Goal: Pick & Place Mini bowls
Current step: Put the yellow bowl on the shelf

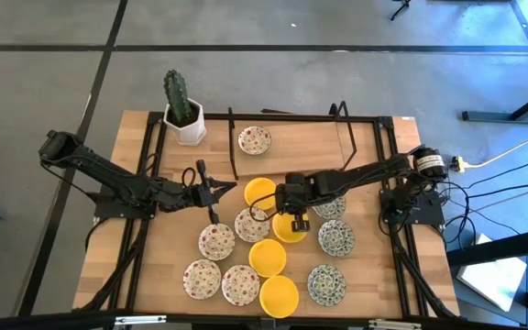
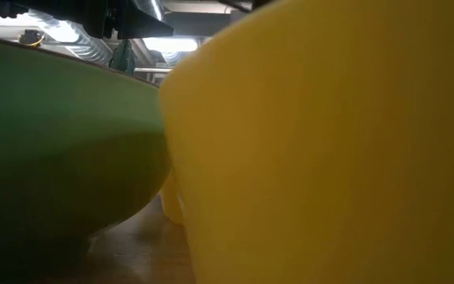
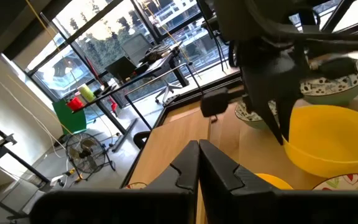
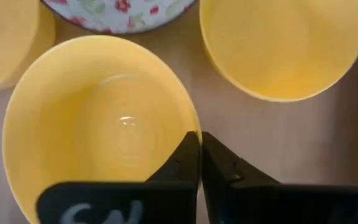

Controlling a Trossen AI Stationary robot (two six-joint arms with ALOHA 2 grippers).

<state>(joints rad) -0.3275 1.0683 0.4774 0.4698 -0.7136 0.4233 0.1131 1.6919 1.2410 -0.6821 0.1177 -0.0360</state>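
**One bowl set apart, the cluster still waiting**

We judge the job to be at an early stage. In the high view a single red-speckled bowl (image 1: 254, 140) sits alone in the upper middle of the frame, inside the black wire frame (image 1: 287, 137), while the remaining mini bowls (image 1: 269, 247) lie grouped in the lower middle: yellow ones, red-speckled ones and green-grey patterned ones, about a dozen in all.

Our right gripper (image 1: 298, 223) hangs over the yellow bowl (image 4: 101, 118) at the centre of the group. In the right wrist view its fingers are pinched together at that bowl's rim; the rim is caught between them, but whether the bowl is lifted we cannot tell. Our left gripper (image 1: 220, 192) waits left of centre with its fingers pressed closed on nothing, just beside another yellow bowl (image 1: 259, 192).

The wooden table (image 1: 365, 275) is bare pale planks, with a cactus pot (image 1: 185, 112) at its upper left corner. Around it lies grey floor with dark seams and cables on the right. The left wrist view shows large windows and a green board (image 3: 69, 115) beyond the table.
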